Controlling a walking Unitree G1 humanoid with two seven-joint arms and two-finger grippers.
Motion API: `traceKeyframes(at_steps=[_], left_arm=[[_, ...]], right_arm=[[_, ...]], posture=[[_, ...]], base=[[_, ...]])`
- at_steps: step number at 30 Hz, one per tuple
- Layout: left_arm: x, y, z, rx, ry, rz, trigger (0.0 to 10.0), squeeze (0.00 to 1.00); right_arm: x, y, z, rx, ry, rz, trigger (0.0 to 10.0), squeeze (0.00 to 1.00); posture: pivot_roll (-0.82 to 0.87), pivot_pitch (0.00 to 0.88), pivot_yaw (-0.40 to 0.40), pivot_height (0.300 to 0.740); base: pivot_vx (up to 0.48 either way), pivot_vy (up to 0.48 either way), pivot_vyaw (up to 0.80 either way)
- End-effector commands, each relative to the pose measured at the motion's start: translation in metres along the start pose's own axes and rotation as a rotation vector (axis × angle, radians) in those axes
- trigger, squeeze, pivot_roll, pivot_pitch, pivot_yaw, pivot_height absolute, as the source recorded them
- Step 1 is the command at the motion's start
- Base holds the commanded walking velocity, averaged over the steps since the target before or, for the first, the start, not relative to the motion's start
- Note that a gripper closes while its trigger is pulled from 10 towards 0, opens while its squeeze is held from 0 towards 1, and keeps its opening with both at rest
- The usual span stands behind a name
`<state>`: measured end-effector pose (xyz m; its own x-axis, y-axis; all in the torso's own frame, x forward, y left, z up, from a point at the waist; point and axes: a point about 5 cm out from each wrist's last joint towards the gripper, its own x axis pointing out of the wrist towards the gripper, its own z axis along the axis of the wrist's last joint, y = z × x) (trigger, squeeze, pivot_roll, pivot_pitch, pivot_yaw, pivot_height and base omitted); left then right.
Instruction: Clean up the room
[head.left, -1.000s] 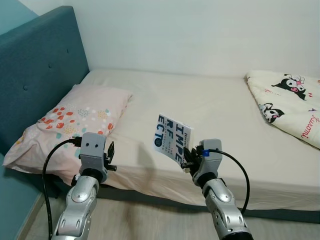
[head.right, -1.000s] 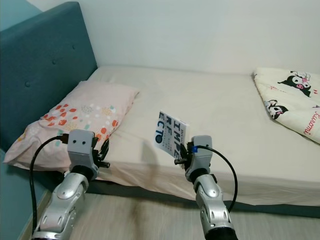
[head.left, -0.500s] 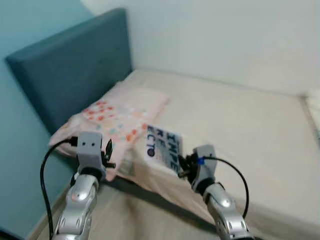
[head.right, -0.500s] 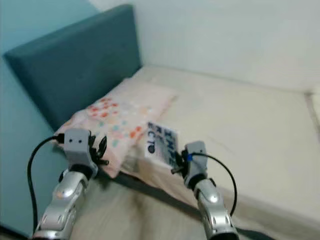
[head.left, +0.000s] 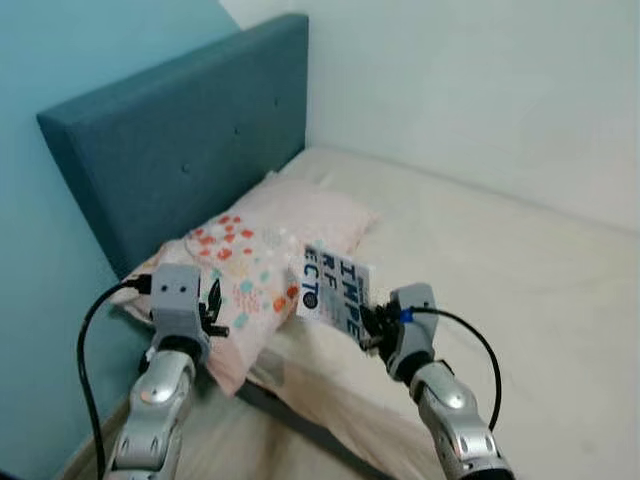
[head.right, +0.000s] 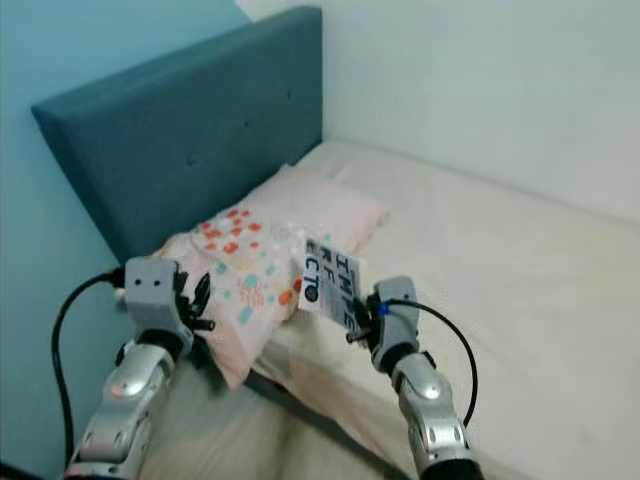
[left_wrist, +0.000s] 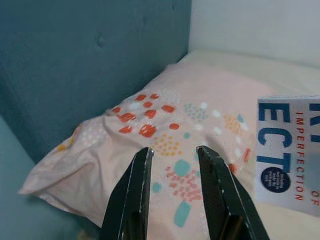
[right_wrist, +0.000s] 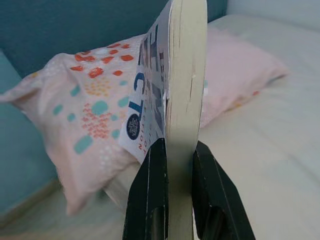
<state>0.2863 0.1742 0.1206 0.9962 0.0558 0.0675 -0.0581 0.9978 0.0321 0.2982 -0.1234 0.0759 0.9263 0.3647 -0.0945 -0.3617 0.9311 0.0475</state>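
Observation:
A white paperback book (head.left: 336, 292) with blue block letters stands upright in my right gripper (head.left: 372, 326), which is shut on its lower edge. In the right wrist view the book's page edge (right_wrist: 186, 75) rises between the two black fingers (right_wrist: 151, 200). The book hangs in the air in front of the bed's near edge, beside the pillow. My left gripper (head.left: 212, 308) is raised at the left, open and holding nothing; its fingers (left_wrist: 132, 195) point at the pink pillow (left_wrist: 165, 130).
A bed with a cream sheet (head.left: 520, 290) spreads ahead. A pink pillow with red and teal spots (head.left: 270, 240) lies against the teal padded headboard (head.left: 180, 150). A teal wall (head.left: 60, 60) stands at the left, a white wall (head.left: 480, 90) behind. Wooden floor (head.left: 230, 440) runs under the arms.
The camera has turned left: headboard and pillow have slid toward the middle and the cartoon blanket has left the picture. Both arms keep their pose and the book stays in the right gripper.

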Motion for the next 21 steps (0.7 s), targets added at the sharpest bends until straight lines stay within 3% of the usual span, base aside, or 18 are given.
traceKeyframes(at_steps=[1, 12, 14, 21], left_arm=[[-0.002, 0.001, -0.004, -0.001, 0.023, 0.008, 10.0, 0.0], [-0.003, 0.001, -0.005, 0.01, 0.031, 0.001, 10.0, 0.0], [-0.003, 0.002, -0.006, 0.011, 0.032, 0.0, 10.0, 0.0], [-0.005, 0.0, -0.006, 0.012, 0.034, -0.008, 10.0, 0.0]], right_arm=[[0.0, 0.001, 0.002, 0.004, -0.01, 0.007, 10.0, 0.0], [0.0, -0.009, 0.005, 0.057, -0.02, -0.063, 10.0, 0.0], [-0.001, -0.014, 0.006, 0.094, -0.029, -0.076, 10.0, 0.0], [-0.002, -0.019, 0.006, 0.097, -0.018, -0.08, 10.0, 0.0]], posture=[[0.07, 0.069, -0.048, 0.74], [0.06, 0.074, -0.046, 0.74], [0.06, 0.076, -0.047, 0.73], [0.06, 0.079, -0.049, 0.71]], base=[[0.0, 0.0, 0.0], [0.0, 0.0, 0.0], [0.0, 0.0, 0.0], [0.0, 0.0, 0.0]])
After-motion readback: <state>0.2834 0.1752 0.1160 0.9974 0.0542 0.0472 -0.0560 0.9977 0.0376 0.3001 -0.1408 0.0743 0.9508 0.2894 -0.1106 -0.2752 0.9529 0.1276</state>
